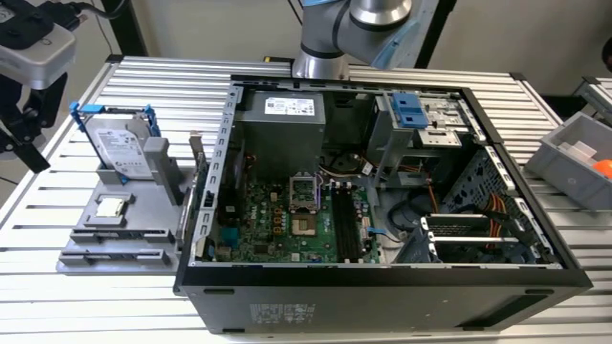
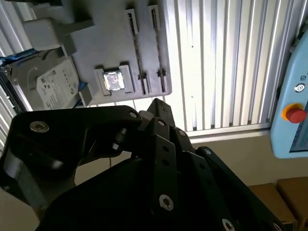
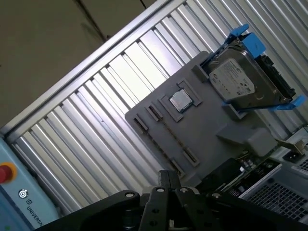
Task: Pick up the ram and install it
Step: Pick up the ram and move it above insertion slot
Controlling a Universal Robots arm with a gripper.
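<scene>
Evidently the ram [image 1: 196, 152] is the thin board on edge in either long slotted holder at the fixture's [image 1: 129, 228] front. We judge it light, stiff and fragile, best gripped across its flat faces. Gripper [image 3: 169, 177] clenched, empty.

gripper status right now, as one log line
gripper shut, nothing held | near grey tray | hard drive, processor chip on tray

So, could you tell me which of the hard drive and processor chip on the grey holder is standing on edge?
The hard drive in its blue frame stands on edge; the small square processor chip lies flat in its recess.
</scene>
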